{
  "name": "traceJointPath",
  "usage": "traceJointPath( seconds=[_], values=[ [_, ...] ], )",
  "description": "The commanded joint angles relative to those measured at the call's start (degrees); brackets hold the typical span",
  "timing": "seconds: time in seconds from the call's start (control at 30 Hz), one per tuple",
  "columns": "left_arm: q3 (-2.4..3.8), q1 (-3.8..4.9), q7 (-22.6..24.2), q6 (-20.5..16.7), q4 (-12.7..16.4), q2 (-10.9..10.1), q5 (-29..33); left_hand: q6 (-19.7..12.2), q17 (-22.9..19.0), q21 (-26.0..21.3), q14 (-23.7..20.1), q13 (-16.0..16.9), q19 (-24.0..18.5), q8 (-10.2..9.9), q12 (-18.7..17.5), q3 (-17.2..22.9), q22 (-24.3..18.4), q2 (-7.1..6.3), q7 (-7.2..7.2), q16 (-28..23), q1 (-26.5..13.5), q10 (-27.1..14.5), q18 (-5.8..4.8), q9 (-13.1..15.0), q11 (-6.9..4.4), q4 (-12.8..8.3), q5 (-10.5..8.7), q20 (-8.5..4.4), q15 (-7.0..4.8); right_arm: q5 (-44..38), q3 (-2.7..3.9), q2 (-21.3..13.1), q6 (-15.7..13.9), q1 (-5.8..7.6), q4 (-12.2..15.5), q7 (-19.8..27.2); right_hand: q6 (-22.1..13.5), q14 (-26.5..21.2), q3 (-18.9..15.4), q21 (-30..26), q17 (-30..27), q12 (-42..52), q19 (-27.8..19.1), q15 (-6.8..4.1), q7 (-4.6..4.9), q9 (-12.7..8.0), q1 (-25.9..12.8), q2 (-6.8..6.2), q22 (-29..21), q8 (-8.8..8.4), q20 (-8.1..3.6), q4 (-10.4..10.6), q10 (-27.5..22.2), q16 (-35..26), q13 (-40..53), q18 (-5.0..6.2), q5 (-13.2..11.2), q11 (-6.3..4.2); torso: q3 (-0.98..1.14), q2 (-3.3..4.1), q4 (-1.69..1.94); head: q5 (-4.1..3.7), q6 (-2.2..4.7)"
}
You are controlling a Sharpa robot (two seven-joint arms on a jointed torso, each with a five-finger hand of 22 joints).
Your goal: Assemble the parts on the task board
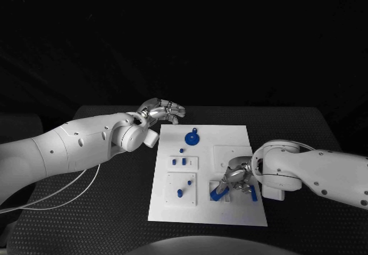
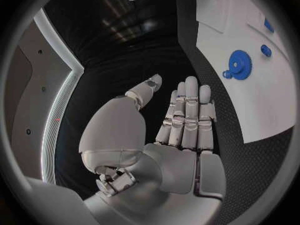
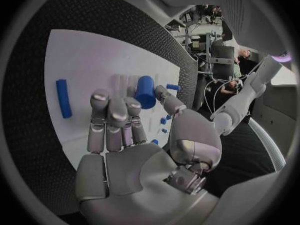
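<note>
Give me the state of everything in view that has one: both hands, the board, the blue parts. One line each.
left hand: open, fingers straight, holds nothing, off the board's far left corner.
right hand: over the board's near right area, pinches a blue cylinder.
blue cylinder: held at the right hand's fingertips.
blue gear: lies flat on the board's far part.
blue bar: lies loose on the board.
task board: flat on the table.

black table — white task board
</note>
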Motion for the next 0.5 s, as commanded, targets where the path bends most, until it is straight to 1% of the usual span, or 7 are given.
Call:
traceJointPath(
  seconds=[0.03,0.13,0.3,0.43,0.5],
  values=[
    [0.03,0.08,0.22,0.85,0.09,0.09,0.22,-0.46,0.07,-0.27,0.18,-0.10,0.36,0.39,0.22,0.04,0.10,-0.06,0.03,-0.30,-0.46,-0.39,0.57,-0.06,-0.05,0.38,0.13,-0.03,0.22,2.21,-0.02,-0.88,0.36,0.17,1.28,0.23,1.58,-0.21,-0.09,0.23,-0.03,-0.36,-0.20,-0.26,1.19,0.09,0.11,0.75,0.59,0.27,0.26,-0.24,-0.14,-0.12,0.11,2.52,0.32,-0.12,0.07,0.00,-0.05,0.05,0.05],
    [0.03,0.08,0.22,0.88,0.11,0.11,0.22,-0.47,0.08,-0.28,0.18,-0.10,0.36,0.39,0.22,0.04,0.11,-0.07,0.03,-0.31,-0.46,-0.39,0.57,-0.07,-0.05,0.38,0.13,-0.03,0.22,2.59,-0.02,-1.18,0.45,0.57,1.68,0.23,1.60,-0.20,-0.09,0.23,-0.03,-0.36,-0.19,-0.27,1.18,0.09,0.14,0.72,0.59,0.27,0.26,-0.29,-0.13,-0.12,0.12,2.52,0.32,-0.13,0.02,-0.02,-0.06,0.03,0.06],
    [0.03,0.08,0.19,0.93,0.15,0.17,0.22,-0.48,0.10,-0.29,0.18,-0.10,0.36,0.39,0.22,0.04,0.13,-0.07,0.04,-0.33,-0.46,-0.40,0.57,-0.08,-0.05,0.41,0.13,-0.02,0.23,3.35,-0.02,-1.26,0.98,0.64,1.57,0.22,1.62,-0.20,-0.10,0.23,-0.04,-0.36,-0.19,-0.27,1.17,0.09,0.15,0.69,0.59,0.26,0.26,-0.31,-0.11,-0.12,0.13,2.52,0.32,-0.13,0.01,-0.01,-0.07,-0.08,0.13],
    [0.03,0.08,0.09,0.93,0.11,0.13,0.21,-0.51,0.12,-0.30,0.18,-0.11,0.36,0.39,0.22,0.03,0.14,-0.08,0.05,-0.34,-0.47,-0.40,0.57,-0.08,-0.05,0.43,0.13,-0.02,0.23,4.96,-0.02,-1.57,2.92,0.69,1.89,0.14,1.63,-0.20,-0.10,0.23,-0.04,-0.36,-0.18,-0.27,1.17,0.09,0.15,0.71,0.58,0.26,0.26,-0.32,-0.10,-0.12,0.13,2.52,0.32,-0.14,0.01,-0.01,-0.01,-0.17,0.07],
    [0.03,0.08,0.03,0.96,0.11,0.13,0.21,-0.51,0.13,-0.31,0.18,-0.11,0.36,0.38,0.22,0.03,0.15,-0.09,0.05,-0.35,-0.48,-0.40,0.57,-0.09,-0.04,0.43,0.13,-0.02,0.23,5.69,-0.02,-1.70,3.42,0.69,2.24,0.16,1.64,-0.20,-0.09,0.23,-0.04,-0.37,-0.18,-0.28,1.17,0.08,0.16,0.76,0.58,0.25,0.26,-0.32,-0.10,-0.12,0.14,2.52,0.33,-0.14,0.00,-0.01,-0.02,-0.17,0.11]
  ],
)
